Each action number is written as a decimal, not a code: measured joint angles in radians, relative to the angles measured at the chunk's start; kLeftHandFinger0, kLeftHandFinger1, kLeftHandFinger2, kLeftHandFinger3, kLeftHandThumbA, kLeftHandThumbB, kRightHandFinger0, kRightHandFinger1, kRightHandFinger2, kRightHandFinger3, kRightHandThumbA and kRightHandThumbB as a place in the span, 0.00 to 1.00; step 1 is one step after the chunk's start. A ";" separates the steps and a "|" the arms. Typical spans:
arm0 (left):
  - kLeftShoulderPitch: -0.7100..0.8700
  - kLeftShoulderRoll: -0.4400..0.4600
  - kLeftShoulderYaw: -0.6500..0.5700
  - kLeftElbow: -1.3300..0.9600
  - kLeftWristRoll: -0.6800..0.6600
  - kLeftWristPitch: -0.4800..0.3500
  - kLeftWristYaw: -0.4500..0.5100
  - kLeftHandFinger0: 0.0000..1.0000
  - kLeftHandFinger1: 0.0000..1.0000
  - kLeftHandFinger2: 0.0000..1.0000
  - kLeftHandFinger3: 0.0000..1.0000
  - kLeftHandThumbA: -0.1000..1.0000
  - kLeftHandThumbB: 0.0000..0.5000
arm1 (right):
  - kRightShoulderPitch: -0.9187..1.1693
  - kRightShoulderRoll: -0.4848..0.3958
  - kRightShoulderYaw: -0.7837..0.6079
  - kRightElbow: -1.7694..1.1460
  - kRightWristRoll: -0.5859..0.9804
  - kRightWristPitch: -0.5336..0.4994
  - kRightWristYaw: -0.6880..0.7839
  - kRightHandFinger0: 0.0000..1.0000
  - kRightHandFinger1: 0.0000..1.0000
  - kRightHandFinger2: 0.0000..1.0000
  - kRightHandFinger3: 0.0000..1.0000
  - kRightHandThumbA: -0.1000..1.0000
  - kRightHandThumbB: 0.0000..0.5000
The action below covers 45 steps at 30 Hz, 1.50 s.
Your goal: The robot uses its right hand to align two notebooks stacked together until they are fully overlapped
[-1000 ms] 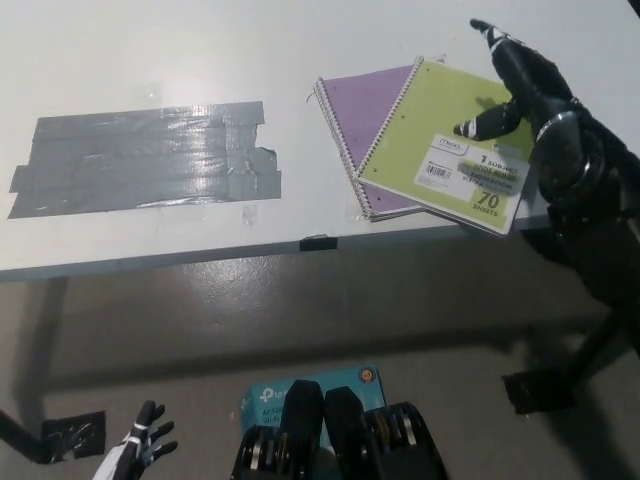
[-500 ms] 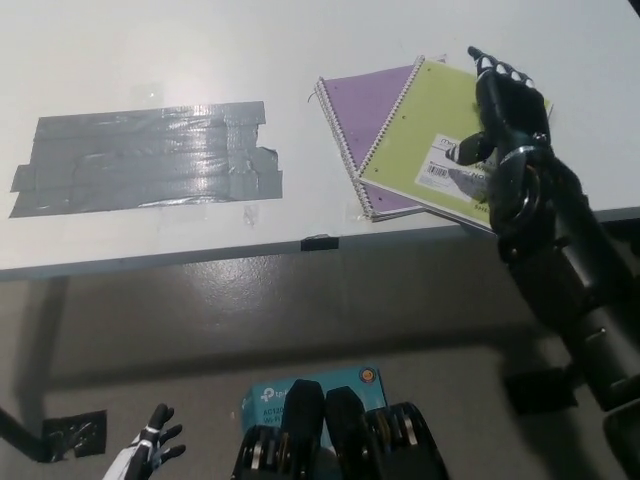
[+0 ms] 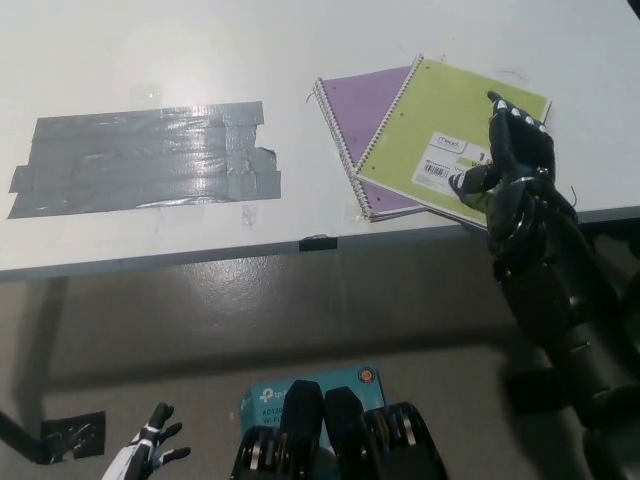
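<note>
- Near the table (image 3: pixel 300 60) front edge, the green notebook (image 3: pixel 445 130) lies skewed over the purple notebook (image 3: pixel 365 105).
- Over its lower right corner my right hand (image 3: pixel 510 165) hovers, fingers loosely spread, gripping nothing.
- Light, stiff-covered, likely slippery: I'd push at its edges.
- Down low, my left hand (image 3: pixel 150 450) idles, fingers apart.

At the upper right of the frame a green notebook (image 3: pixel 440 135) lies skewed across a purple notebook (image 3: pixel 365 105) on a white table (image 3: pixel 200 50), the purple one showing at its left. The black right hand (image 3: pixel 508 170) hovers over the green cover's lower right corner, near the table edge, fingers apart. A grey tape patch (image 3: pixel 145 155) covers the table at the left. The white left hand (image 3: pixel 145 452) hangs at the lower left, fingers spread, above the floor. A teal box (image 3: pixel 300 388) sits at bottom centre.
</note>
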 measured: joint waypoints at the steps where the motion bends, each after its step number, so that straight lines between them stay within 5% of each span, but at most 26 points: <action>1: 0.000 0.000 0.000 0.000 0.001 0.000 0.000 0.72 0.86 1.00 1.00 1.00 0.71 | 0.000 0.008 -0.003 0.002 -0.001 0.000 -0.002 1.00 1.00 1.00 1.00 1.00 0.59; 13: 0.001 -0.009 0.007 0.000 0.002 0.000 0.000 0.65 0.80 1.00 1.00 1.00 0.80 | 0.047 0.040 0.087 0.004 -0.005 -0.002 -0.003 1.00 1.00 1.00 1.00 1.00 0.61; 17: 0.001 -0.010 0.008 0.000 0.002 0.000 0.000 0.68 0.83 1.00 1.00 1.00 0.98 | 0.058 0.028 0.125 0.005 -0.004 -0.005 0.000 1.00 1.00 1.00 1.00 1.00 0.62; 32: 0.000 -0.020 0.005 0.000 0.005 0.000 -0.002 0.75 0.85 1.00 1.00 1.00 1.00 | 0.100 -0.048 0.211 -0.021 0.027 -0.078 0.054 1.00 1.00 1.00 1.00 1.00 0.74; 38: -0.002 -0.014 -0.008 0.000 -0.002 0.000 -0.032 0.68 0.82 1.00 1.00 1.00 1.00 | 0.115 -0.055 0.229 -0.024 0.038 -0.122 0.060 1.00 1.00 1.00 1.00 1.00 0.66; 42: -0.005 -0.016 -0.006 0.000 -0.010 0.000 -0.044 0.69 0.85 0.98 1.00 1.00 1.00 | 0.117 -0.068 0.252 -0.023 0.038 -0.143 0.062 1.00 1.00 1.00 1.00 1.00 0.71; 45: -0.005 -0.016 -0.006 0.000 -0.013 -0.001 -0.047 0.64 0.79 0.94 1.00 1.00 1.00 | 0.117 -0.087 0.284 -0.023 0.035 -0.155 0.062 1.00 1.00 1.00 1.00 1.00 0.70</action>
